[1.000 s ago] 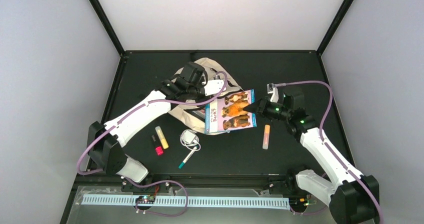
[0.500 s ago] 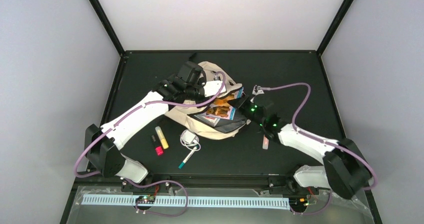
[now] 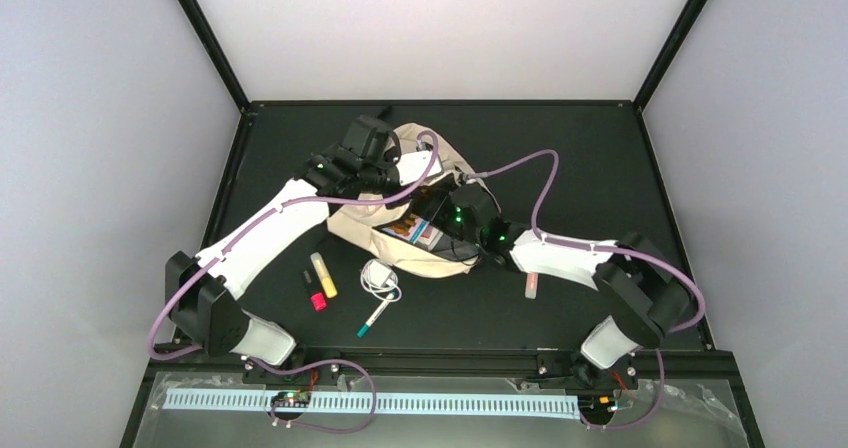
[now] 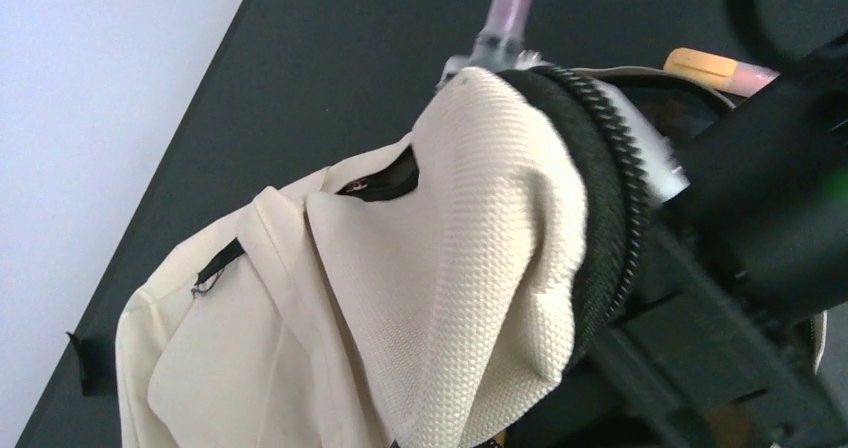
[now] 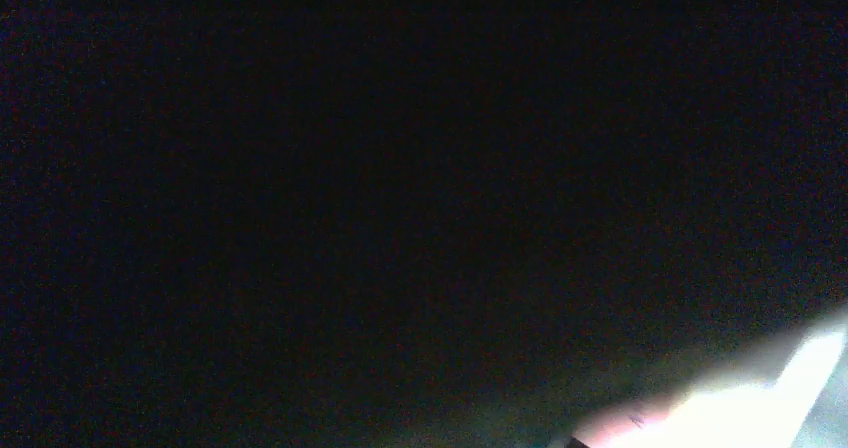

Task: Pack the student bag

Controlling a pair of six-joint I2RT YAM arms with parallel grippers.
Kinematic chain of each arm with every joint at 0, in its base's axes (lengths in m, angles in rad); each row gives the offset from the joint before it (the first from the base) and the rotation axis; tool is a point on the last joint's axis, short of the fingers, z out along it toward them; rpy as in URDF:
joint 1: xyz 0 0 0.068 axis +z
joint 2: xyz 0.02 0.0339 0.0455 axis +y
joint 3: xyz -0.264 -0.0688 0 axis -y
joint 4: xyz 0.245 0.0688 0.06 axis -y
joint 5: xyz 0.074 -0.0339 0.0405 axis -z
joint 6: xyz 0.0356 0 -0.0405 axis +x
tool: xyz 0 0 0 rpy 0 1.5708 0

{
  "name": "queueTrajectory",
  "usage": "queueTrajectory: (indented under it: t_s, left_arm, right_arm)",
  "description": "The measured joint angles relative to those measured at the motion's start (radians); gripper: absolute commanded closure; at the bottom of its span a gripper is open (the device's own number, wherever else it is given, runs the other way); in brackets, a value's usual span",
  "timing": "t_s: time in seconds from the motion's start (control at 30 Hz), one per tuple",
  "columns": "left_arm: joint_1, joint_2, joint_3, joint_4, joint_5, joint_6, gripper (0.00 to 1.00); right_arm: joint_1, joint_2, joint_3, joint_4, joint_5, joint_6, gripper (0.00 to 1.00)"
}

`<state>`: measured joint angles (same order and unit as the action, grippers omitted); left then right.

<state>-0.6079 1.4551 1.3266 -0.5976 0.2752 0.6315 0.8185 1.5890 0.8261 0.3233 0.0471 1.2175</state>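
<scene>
A matte black counter is being enclosed by pale, plain walls on the left, the far side and the right, with black frame posts running up from the far corners. The student bag is lying left of centre on the counter, its mouth being kept open toward the right. Its zippered rim is being pinched and lifted by the left tool, the cream cloth filling the left wrist view. The right tool is being reached into the bag's mouth; the right wrist view is being left almost wholly dark, so whether its fingers are apart or closed cannot be told. A colourful book is showing at the opening, just beside that tool. On the bare counter near the bag, a yellow highlighter, a small black and red item, a coiled white cable and a teal pen are lying in two close pairs. An orange marker is lying to the right, beside the right arm. A white slotted strip is running along the near edge, below the arm bases.
</scene>
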Motion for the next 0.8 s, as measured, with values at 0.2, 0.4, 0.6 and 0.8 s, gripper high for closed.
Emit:
queueTrajectory:
  t_s: [0.2, 0.4, 0.6, 0.8]
  left_arm:
    - [0.027, -0.023, 0.0, 0.0, 0.018, -0.013, 0.98]
    - [0.033, -0.041, -0.036, -0.001, 0.022, -0.016, 0.98]
    - [0.033, -0.087, -0.123, -0.008, 0.024, -0.015, 0.98]
    - [0.033, -0.149, -0.233, -0.011, 0.055, -0.009, 0.98]
  right_arm:
    - [0.001, -0.164, 0.01, -0.23, 0.023, -0.165, 0.16]
    - [0.001, -0.304, 0.103, -0.515, 0.023, -0.347, 0.13]
    - [0.001, -0.509, 0.08, -0.768, 0.026, -0.417, 0.12]
    - [0.001, -0.598, 0.047, -0.964, 0.029, -0.422, 0.13]
